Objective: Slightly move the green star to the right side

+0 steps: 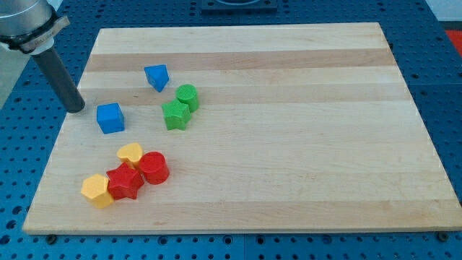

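nearest the frame's bottom sat a yellow hexagonal block (pixel 97 191). left of centre, the green star block (pixel 175 114) touched a green cylinder (pixel 187 96). my tip (pixel 75 108), a bare dark rod holding nothing, stood at the wooden board's (pixel 289 144) upper-left edge, well left of the star.

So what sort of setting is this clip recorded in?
Probably a robotics lab bench: a wooden board on a blue perforated base, small coloured blocks like the green star, and my tip at the board's left edge.

- rod (pixel 61 76): straight dark cylinder, near-black, smooth matte finish, faint lighter sheen along one side
- my tip (pixel 74 109): flat blunt end, same width as the rest of the rod, no taper
- mount (pixel 27 22) above the rod: wider round collar, light grey/silver metal, dark band around its upper part
- no cables, screws or markings that I can make out
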{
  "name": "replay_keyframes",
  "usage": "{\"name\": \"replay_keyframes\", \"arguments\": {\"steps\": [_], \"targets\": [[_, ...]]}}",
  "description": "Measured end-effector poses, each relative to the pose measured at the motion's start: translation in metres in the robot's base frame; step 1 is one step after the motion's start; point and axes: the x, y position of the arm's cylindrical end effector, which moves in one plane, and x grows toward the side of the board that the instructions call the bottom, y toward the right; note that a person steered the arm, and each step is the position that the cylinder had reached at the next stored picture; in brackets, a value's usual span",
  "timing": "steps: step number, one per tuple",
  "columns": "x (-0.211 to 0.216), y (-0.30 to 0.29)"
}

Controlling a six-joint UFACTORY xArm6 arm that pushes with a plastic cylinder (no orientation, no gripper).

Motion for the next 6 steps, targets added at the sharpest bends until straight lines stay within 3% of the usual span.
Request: {"name": "replay_keyframes", "arguments": {"steps": [1,2,4,6], "targets": [[0.006,0.001],[0.052,0.023],[0.051,0.039],[0.050,0.149]]}}
